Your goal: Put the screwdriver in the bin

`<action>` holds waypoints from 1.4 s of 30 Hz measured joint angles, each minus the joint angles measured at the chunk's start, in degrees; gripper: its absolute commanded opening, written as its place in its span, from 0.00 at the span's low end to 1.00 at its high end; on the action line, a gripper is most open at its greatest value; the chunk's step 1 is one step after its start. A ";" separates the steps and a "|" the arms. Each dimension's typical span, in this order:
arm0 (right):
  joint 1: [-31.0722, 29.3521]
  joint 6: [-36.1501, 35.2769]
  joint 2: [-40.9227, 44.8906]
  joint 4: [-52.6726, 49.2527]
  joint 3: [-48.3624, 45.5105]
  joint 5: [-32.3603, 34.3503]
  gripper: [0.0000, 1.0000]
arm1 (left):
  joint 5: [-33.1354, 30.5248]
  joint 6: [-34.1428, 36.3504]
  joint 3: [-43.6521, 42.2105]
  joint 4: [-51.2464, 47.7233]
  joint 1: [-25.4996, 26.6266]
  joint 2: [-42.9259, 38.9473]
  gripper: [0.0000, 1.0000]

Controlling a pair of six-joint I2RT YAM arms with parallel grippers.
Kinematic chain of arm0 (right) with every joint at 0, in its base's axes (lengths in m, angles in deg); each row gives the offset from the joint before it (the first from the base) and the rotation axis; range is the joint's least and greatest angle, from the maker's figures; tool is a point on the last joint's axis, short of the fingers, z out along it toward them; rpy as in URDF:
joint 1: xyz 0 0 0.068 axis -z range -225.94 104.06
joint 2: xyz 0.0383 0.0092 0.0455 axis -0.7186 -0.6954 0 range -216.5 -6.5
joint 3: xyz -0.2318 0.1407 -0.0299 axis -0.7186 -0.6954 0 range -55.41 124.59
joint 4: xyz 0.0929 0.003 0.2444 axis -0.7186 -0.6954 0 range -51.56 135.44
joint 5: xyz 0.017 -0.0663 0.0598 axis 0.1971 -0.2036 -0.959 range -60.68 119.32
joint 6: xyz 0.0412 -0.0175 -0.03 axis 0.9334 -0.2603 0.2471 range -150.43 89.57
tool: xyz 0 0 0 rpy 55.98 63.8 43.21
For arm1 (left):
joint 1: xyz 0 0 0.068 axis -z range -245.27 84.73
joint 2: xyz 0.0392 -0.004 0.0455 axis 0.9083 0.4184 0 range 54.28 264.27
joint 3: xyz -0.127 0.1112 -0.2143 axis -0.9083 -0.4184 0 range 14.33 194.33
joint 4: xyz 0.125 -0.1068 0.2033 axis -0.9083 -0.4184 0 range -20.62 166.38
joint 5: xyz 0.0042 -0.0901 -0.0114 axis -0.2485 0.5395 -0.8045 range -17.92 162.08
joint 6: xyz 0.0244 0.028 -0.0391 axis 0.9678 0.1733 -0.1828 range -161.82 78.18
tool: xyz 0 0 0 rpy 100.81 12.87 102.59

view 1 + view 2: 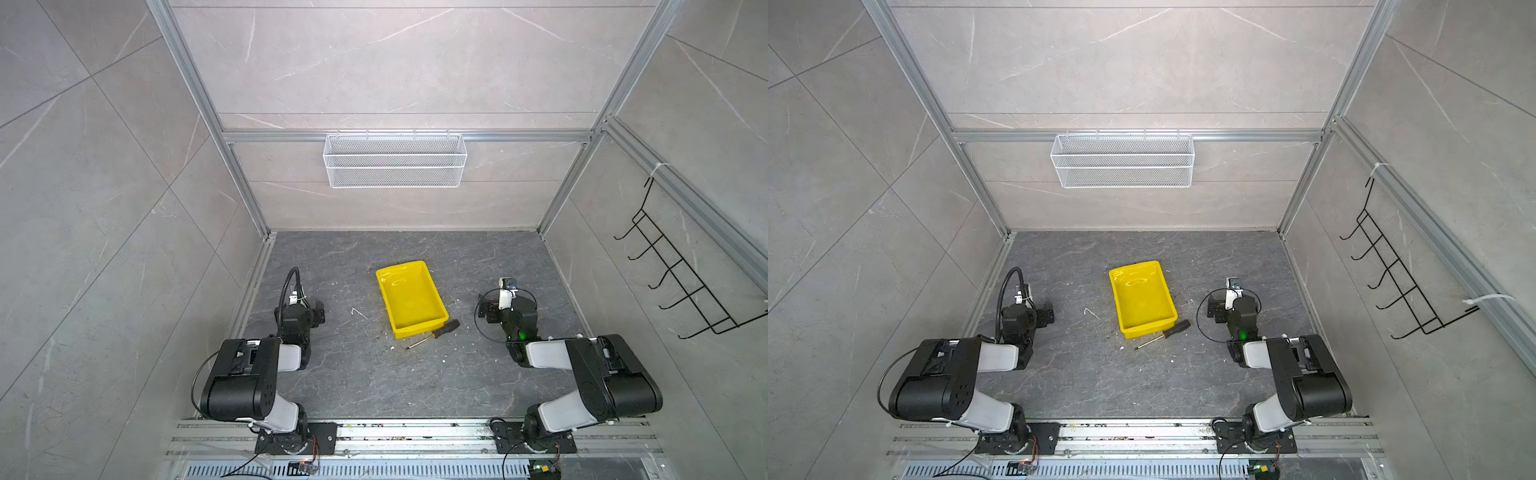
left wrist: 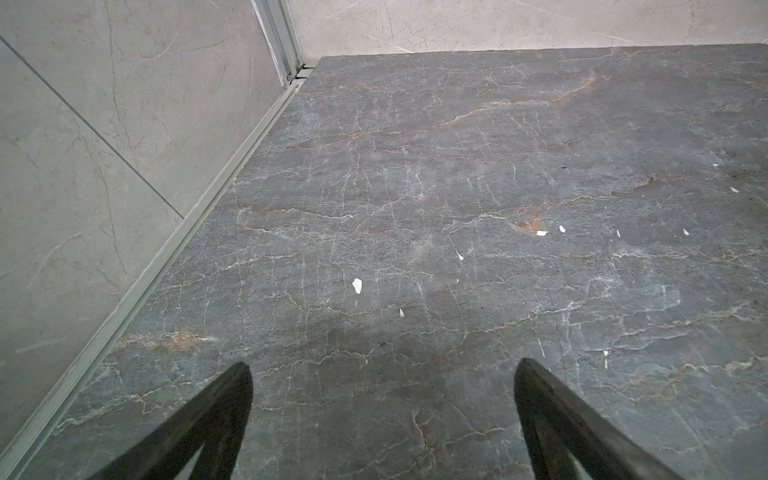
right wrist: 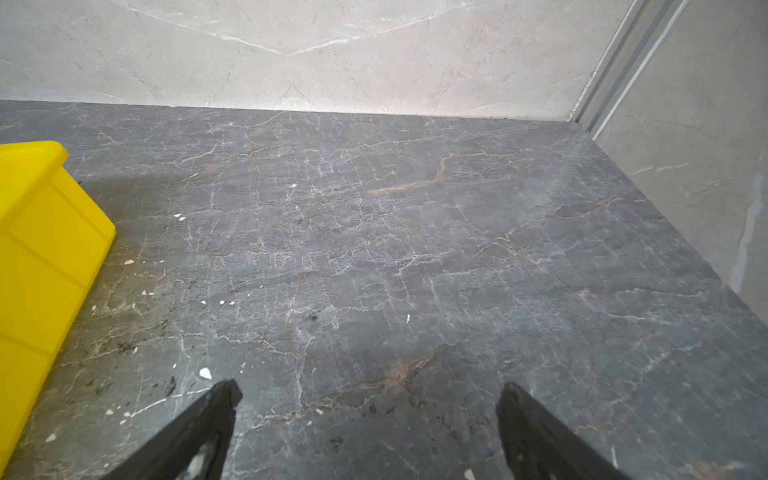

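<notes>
The screwdriver (image 1: 434, 334) (image 1: 1165, 333), black-handled with an orange collar and a thin silver shaft, lies on the dark stone floor. Its handle rests against the near right corner of the bin (image 1: 417, 330) (image 1: 1146, 331). The bin is a shallow yellow tray with nothing inside; its outer wall (image 3: 41, 249) shows in the right wrist view. My left gripper (image 1: 319, 312) (image 2: 380, 365) hangs open over bare floor, left of the bin. On the bin's right, my right gripper (image 1: 484, 309) (image 3: 370, 388) is open and holds nothing. Neither wrist view shows the screwdriver.
A white wire-mesh basket (image 1: 395, 160) hangs on the back wall. A black wire hook rack (image 1: 681, 274) is fixed to the right wall. Small white chips (image 2: 356, 285) dot the floor. Aluminium rails border the floor's sides and front.
</notes>
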 measured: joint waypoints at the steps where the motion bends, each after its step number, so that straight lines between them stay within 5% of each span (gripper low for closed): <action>1: 0.00 0.00 0.00 0.00 0.02 0.00 0.99 | 0.00 0.00 0.00 0.02 0.00 0.00 1.00; 42: -2.05 -2.23 0.20 3.96 -2.27 -0.46 0.99 | 0.02 0.00 0.00 0.02 0.00 0.00 1.00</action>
